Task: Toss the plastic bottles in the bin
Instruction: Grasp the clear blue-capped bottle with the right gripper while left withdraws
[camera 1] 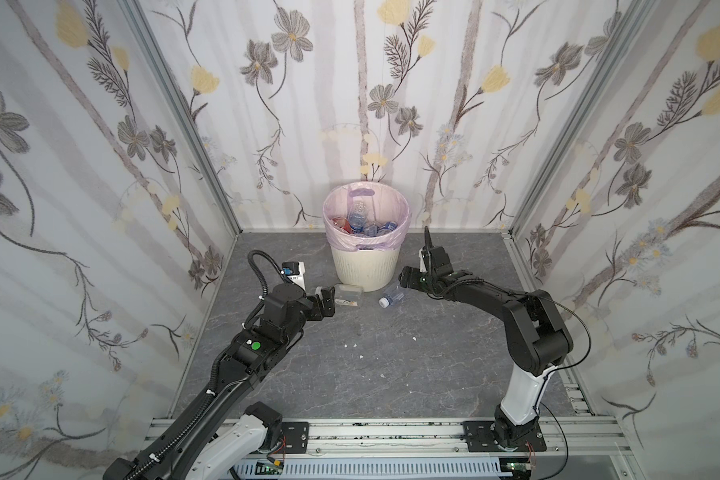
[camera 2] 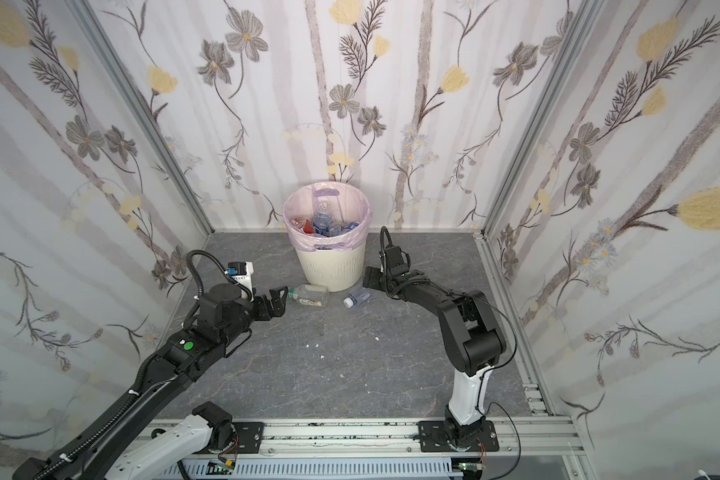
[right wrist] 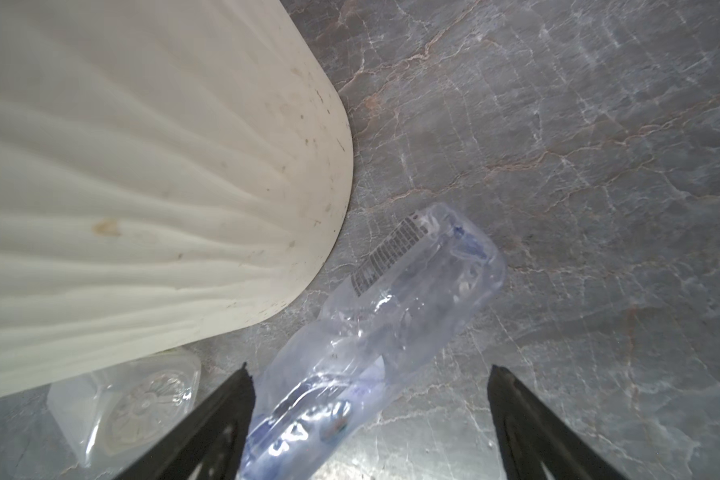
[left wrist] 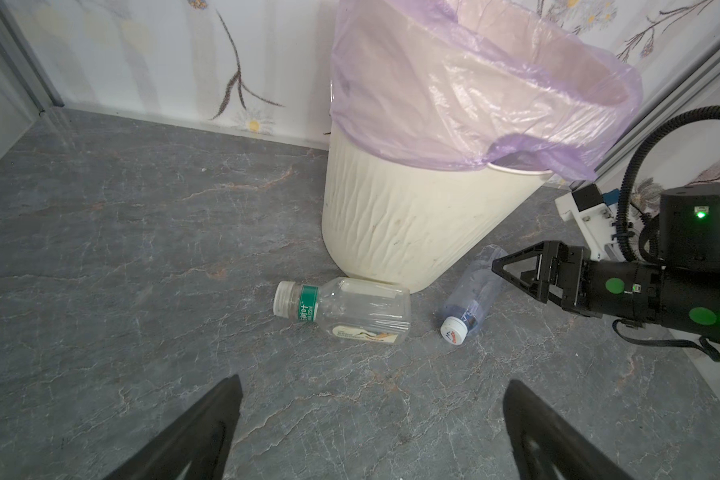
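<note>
The cream ribbed bin (camera 1: 366, 268) (camera 2: 335, 270) with its lilac liner stands against the back wall and holds several plastic bottles (camera 1: 364, 226). Two more bottles lie on the floor at its foot. One is clear with a green band (camera 1: 348, 296) (left wrist: 346, 309); my left gripper (camera 1: 328, 302) (left wrist: 373, 380) is open just short of its cap end. The other is bluish with a white cap (camera 1: 391, 298) (right wrist: 375, 340). My right gripper (camera 1: 406, 277) (right wrist: 368, 368) is open around its base end, one finger against it and the other apart.
Flowered walls close in the grey marbled floor (camera 1: 391, 374) on three sides. Small white scraps (camera 1: 354, 345) lie mid-floor. The metal rail (camera 1: 391, 432) with both arm bases runs along the front. The bin wall (right wrist: 142, 187) is close beside my right gripper.
</note>
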`<state>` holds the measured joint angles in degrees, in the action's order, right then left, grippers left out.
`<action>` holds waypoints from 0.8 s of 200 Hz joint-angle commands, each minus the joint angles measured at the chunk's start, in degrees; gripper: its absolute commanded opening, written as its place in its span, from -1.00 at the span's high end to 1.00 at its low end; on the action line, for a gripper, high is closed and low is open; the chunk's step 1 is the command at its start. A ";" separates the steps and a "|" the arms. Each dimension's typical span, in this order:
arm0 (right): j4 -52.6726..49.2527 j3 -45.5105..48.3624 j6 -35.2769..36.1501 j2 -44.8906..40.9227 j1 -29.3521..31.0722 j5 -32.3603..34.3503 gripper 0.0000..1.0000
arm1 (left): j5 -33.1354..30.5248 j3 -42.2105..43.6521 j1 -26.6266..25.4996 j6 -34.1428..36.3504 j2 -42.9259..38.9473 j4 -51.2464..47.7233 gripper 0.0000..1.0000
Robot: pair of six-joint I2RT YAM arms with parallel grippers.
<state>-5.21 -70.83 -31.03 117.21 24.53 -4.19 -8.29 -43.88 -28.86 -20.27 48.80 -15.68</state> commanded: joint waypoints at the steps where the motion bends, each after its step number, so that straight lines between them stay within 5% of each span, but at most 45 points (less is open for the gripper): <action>1: -0.26 -2.73 0.31 3.05 0.07 -0.82 -0.70 | -1.32 1.78 0.14 -2.15 -1.11 1.00 -1.00; 74: -5.21 -7.64 3.31 9.57 -0.45 0.89 -0.43 | -0.67 5.27 0.20 -2.05 -4.64 1.00 -1.00; 160: -7.20 -3.01 7.92 6.61 -0.62 3.82 -0.10 | -0.89 7.69 0.30 -2.57 -5.45 1.01 -1.00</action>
<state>-12.47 -75.24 -25.15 124.90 24.03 -2.07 -8.60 -36.80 -28.64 -21.67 43.53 -15.84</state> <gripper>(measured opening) 0.575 0.997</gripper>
